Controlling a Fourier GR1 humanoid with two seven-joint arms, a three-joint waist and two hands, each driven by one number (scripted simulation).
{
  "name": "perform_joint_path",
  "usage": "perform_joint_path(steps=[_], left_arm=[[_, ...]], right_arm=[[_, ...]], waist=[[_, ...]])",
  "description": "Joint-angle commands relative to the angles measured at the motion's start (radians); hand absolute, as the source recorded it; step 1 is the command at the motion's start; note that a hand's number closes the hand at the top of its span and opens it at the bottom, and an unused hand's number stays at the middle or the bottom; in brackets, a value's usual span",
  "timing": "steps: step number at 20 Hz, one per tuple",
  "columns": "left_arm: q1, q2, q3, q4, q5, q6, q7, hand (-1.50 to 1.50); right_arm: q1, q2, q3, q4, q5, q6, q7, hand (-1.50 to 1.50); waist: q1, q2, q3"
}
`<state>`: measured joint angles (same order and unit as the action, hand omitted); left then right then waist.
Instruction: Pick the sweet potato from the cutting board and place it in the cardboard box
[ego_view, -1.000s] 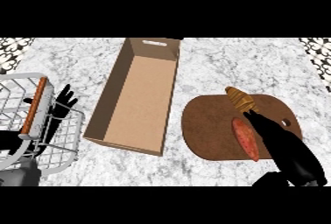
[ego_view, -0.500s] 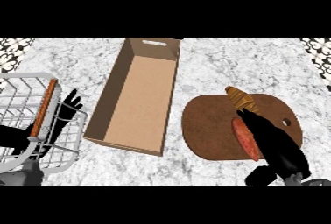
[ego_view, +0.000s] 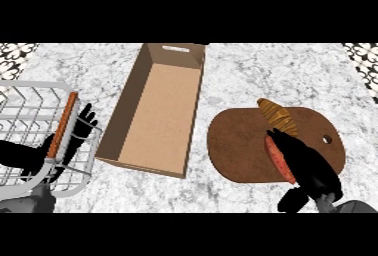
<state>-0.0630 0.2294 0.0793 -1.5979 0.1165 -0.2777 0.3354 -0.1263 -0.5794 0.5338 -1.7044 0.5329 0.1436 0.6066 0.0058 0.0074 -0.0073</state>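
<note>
now the right hand (ego_view: 304, 162) has crept further left over the round wooden cutting board (ego_view: 236, 145) than a moment ago and lies along the reddish sweet potato (ego_view: 276, 159), which hasn't left the board, so i'd say the pick is only just being set up. its fingers cover the potato, but i cannot tell whether they have curled round it. over at the left the left hand (ego_view: 80, 134) rests open beside the wire basket (ego_view: 29, 107), and the cardboard box (ego_view: 159, 107) waits on the marble surface (ego_view: 258, 70), a croissant (ego_view: 277, 116) lying just beyond the potato.
</note>
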Motion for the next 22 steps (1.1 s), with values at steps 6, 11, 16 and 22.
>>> perform_joint_path(steps=[6,11,16,22], left_arm=[[-0.070,-0.054,-0.104,-0.097,-0.121,0.011,-0.149,0.00],[-0.085,-0.073,-0.108,-0.075,-0.155,0.029,-0.165,0.00],[-0.086,-0.073,-0.088,-0.054,-0.149,0.012,-0.174,0.00],[-0.107,-0.091,-0.095,-0.072,-0.149,-0.004,-0.136,0.00]], right_arm=[[-0.016,0.025,0.001,0.111,0.024,-0.007,-0.048,-1.50],[-0.032,0.045,0.027,0.168,0.091,-0.028,-0.039,-1.50],[-0.033,0.071,0.024,0.197,0.080,-0.027,-0.065,1.50],[-0.057,0.064,0.037,0.281,0.138,-0.063,-0.145,1.50]], waist=[[-0.008,-0.006,0.008],[-0.015,-0.004,0.007],[-0.017,-0.005,0.007],[-0.012,-0.004,0.009]])
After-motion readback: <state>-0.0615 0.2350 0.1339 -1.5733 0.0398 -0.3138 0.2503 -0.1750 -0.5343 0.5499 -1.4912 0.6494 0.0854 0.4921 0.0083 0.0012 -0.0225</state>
